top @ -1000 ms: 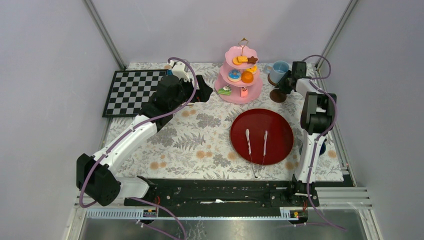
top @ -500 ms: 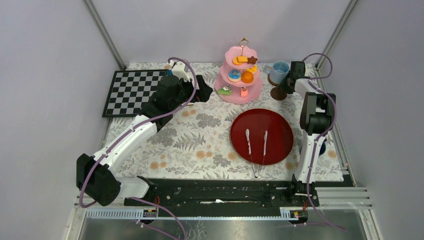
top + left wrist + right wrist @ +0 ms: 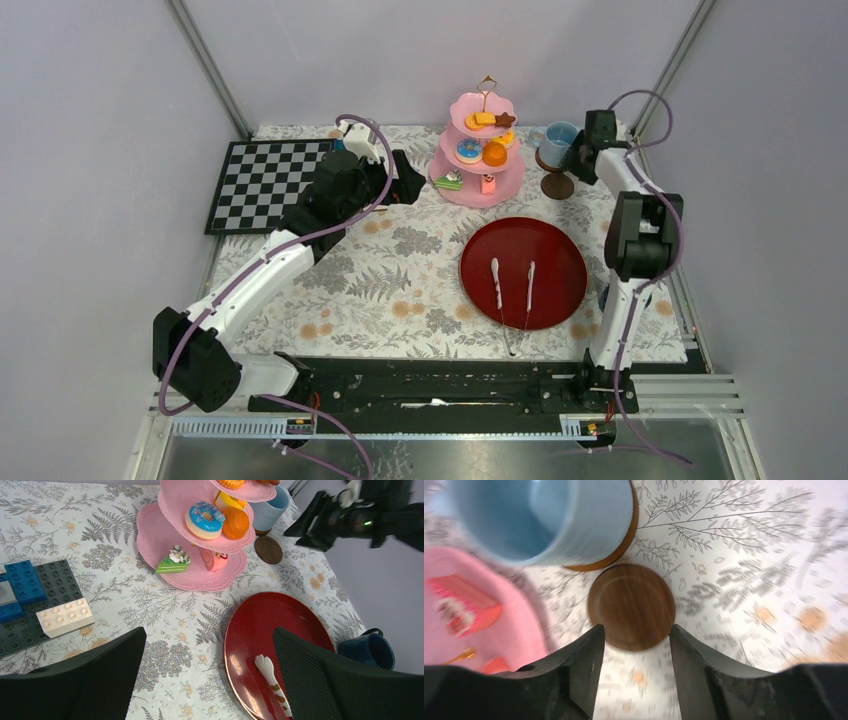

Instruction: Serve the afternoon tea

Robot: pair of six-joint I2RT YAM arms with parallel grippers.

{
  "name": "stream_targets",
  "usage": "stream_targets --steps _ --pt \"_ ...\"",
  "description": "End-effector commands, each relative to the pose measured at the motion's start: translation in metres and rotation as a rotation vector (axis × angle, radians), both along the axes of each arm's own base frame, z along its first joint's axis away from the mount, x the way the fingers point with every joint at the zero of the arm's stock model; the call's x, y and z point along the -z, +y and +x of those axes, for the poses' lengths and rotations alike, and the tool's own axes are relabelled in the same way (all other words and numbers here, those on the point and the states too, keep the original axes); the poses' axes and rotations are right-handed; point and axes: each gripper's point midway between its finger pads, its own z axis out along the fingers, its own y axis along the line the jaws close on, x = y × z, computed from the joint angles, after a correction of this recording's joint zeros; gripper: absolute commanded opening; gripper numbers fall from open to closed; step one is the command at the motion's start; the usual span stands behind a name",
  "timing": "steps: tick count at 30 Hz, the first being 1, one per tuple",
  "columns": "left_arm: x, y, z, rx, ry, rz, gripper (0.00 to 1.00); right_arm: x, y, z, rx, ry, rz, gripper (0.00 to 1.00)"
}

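We are seeing the pink three-tier stand (image 3: pixel 470 195) sitting far back on the floral cloth (image 3: pixel 400 270), carrying toy sweets (image 3: pixel 205 519). Our left gripper (image 3: pixel 207 647) is hanging nearby, spread wide, empty. Our right gripper (image 3: pixel 633 632) is hovering narrowly parted, empty, beside the light blue cup (image 3: pixel 539 515), above the bare brown saucer (image 3: pixel 631 605).

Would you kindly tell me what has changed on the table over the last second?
The right gripper has risen a little above the empty brown saucer. Its jaws stand open and hold nothing. The saucer, blue cup, pink stand, red tray, white tongs and left gripper stayed put.
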Motion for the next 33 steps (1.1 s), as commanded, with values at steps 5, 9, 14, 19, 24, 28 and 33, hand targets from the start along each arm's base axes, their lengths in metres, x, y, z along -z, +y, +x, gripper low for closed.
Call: stream_targets --steps 5,9,14,19,24,28,33 --pt "-0.040 -0.004 -0.005 0.029 -0.093 -0.087 0.99 -0.176 -0.003 -0.108 0.005 -0.144 -0.155 0.77" --pt "-0.035 -0.009 -0.005 0.044 -0.075 -0.096 0.99 -0.186 -0.009 -0.189 0.039 -0.172 -0.194 0.92" --pt "-0.036 -0.015 -0.009 0.071 -0.067 -0.115 0.99 -0.155 -0.055 -0.281 0.274 -0.066 -0.199 0.99" --pt "-0.037 -0.020 -0.013 0.084 -0.068 -0.116 0.99 -0.123 -0.055 -0.317 0.402 -0.030 -0.089 1.00" --pt "-0.041 -0.016 -0.013 0.070 -0.083 -0.108 0.99 -0.066 -0.039 -0.327 0.503 0.135 0.045 0.99" --pt "-0.040 -0.014 -0.012 0.062 -0.086 -0.101 0.99 -0.051 -0.045 -0.326 0.582 0.164 0.042 0.94" --pt "-0.038 -0.016 -0.011 0.065 -0.079 -0.099 0.99 -0.033 -0.053 -0.325 0.658 0.170 0.026 0.84"
